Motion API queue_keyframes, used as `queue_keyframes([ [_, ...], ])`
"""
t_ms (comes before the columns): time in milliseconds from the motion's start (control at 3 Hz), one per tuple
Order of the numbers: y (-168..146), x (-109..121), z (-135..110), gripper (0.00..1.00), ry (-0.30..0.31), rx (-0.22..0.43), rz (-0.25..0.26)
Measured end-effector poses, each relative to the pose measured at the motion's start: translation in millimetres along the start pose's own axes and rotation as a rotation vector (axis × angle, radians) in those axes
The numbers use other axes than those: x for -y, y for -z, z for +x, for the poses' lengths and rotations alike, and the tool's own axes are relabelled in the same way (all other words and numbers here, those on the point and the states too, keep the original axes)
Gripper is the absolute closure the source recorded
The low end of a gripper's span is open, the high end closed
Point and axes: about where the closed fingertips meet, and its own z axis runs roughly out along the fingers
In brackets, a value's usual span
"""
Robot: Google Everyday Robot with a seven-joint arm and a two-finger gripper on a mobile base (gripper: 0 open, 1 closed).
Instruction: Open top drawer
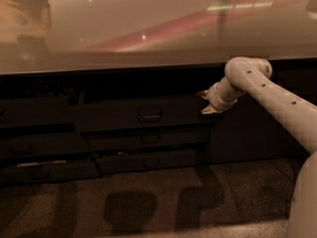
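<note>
Beneath a pale counter (148,38), the hand (208,103) sits at the right end of the top drawer (109,117), whose handle (149,115) lies leftward; the hand's opening cannot be told.

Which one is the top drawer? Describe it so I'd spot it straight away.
Under the long pale counter, find the middle stack of dark drawers. The top drawer is the tallest front there, with a small centre handle; the two below it are shallower. The robot's hand is at its right end.
</note>
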Motion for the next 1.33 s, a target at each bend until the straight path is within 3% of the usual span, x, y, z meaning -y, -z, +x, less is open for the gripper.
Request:
queue_keyframes([
  [1333,5.4,-13.6,-2.2,1.0,0.014,0.003,-0.005],
])
